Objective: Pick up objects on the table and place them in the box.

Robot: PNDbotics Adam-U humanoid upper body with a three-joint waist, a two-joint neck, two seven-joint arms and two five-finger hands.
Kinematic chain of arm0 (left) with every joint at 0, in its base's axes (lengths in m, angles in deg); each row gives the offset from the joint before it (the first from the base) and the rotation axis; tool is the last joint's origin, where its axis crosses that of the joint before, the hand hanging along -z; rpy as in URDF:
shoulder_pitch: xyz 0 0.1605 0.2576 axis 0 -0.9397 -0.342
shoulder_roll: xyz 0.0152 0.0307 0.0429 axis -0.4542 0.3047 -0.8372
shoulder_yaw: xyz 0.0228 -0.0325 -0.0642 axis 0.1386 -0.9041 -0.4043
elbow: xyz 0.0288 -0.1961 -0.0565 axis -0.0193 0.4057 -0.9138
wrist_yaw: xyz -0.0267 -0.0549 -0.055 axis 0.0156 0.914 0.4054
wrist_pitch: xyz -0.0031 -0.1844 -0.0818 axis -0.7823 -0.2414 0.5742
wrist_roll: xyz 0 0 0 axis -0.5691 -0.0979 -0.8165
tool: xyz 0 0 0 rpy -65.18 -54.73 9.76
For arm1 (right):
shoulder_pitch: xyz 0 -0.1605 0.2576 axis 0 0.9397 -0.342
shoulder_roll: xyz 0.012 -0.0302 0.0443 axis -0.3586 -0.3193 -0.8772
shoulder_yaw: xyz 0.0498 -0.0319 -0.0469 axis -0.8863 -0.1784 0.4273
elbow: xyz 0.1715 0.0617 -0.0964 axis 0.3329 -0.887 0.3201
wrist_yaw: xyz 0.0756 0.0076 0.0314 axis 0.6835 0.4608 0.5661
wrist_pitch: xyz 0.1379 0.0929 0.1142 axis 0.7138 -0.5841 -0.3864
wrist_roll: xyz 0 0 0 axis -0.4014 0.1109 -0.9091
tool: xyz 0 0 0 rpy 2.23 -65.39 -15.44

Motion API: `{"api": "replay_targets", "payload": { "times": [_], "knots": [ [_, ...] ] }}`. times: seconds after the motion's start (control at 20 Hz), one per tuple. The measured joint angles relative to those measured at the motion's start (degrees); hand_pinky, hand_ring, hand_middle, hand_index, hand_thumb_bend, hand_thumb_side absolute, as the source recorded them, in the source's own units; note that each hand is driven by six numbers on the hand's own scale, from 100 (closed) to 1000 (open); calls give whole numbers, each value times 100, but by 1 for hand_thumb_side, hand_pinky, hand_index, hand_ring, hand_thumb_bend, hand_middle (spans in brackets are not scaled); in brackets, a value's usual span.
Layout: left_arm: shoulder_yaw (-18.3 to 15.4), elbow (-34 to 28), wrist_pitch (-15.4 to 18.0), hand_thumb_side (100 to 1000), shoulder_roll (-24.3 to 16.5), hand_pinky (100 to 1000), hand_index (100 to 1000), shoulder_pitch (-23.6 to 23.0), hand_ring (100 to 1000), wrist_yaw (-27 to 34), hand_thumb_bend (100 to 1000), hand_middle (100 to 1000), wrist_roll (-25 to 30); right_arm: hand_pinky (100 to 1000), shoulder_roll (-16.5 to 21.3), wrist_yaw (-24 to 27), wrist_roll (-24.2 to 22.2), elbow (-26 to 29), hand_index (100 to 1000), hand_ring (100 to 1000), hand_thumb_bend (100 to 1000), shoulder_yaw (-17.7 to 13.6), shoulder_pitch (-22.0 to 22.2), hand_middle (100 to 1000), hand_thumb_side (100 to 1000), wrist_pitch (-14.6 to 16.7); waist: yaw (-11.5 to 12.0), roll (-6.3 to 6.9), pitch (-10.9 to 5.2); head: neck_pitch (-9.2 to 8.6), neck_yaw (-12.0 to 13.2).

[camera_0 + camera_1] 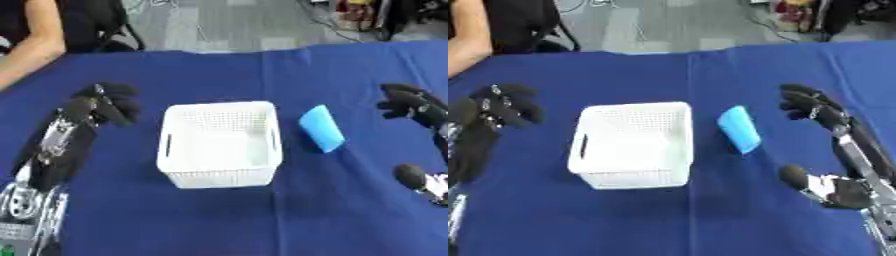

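Note:
A white plastic basket (223,177) stands in the middle of the blue table, and nothing shows inside it. Just right of it a light blue, flat, oblong object (321,128) lies on the cloth, a little apart from the basket's wall. My left hand (109,103) hovers left of the basket's far corner with relaxed fingers that hold nothing. On the other side, my right hand (807,105) hangs to the right of the blue object, fingers loosely bent toward it, not touching it and holding nothing.
The blue tablecloth (219,220) covers the whole table. My right forearm and a round black joint (796,176) lie along the right edge. A black chair (105,25) stands beyond the far left edge, on grey floor.

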Motion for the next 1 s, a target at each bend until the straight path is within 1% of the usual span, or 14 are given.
{"api": "replay_targets", "payload": {
  "times": [0.15,0.25,0.45,0.5,0.55,0.7,0.8,0.9,1.0],
  "knots": [
    [-1,0,2,1000,0,610,541,0,635,0,145,745,-1,743,0,0,0,0,927,804,695,-10,0,913,858,0,-5,5,0,-7,-1],
    [-1,0,2,1000,0,611,541,0,635,0,145,745,-1,742,0,0,0,0,927,804,696,-20,0,913,855,0,-15,15,0,-49,-5],
    [-1,0,2,1000,0,611,541,-1,636,0,145,746,-2,742,0,0,1,0,927,805,698,-21,1,913,854,-1,-21,18,0,-50,-33],
    [-2,0,5,1000,0,611,541,-1,636,0,141,746,-5,742,0,0,1,0,927,805,702,-21,1,913,838,-1,-21,18,0,-50,-41],
    [-2,0,8,1000,0,611,541,-1,636,0,145,746,-8,743,0,0,0,0,927,805,701,-21,1,912,853,-1,-21,18,0,-50,-43],
    [-3,0,9,1000,0,611,541,-4,636,0,146,746,-10,747,15,0,3,0,924,806,718,-20,-4,908,843,-3,-20,18,-3,-49,-44],
    [-3,0,9,1000,0,611,541,-12,636,0,146,746,-11,745,103,4,19,0,927,805,725,-5,-19,907,836,-10,-19,16,-31,-46,-44],
    [-3,0,8,1000,0,612,540,-44,637,0,146,747,-11,743,257,58,63,0,930,804,736,30,-82,908,827,-37,-16,10,-71,-43,-44],
    [-3,5,8,1000,0,612,540,-48,638,0,145,747,-10,741,434,171,124,0,933,804,743,79,-162,909,818,-96,-12,1,-73,-40,-44]
  ]
}}
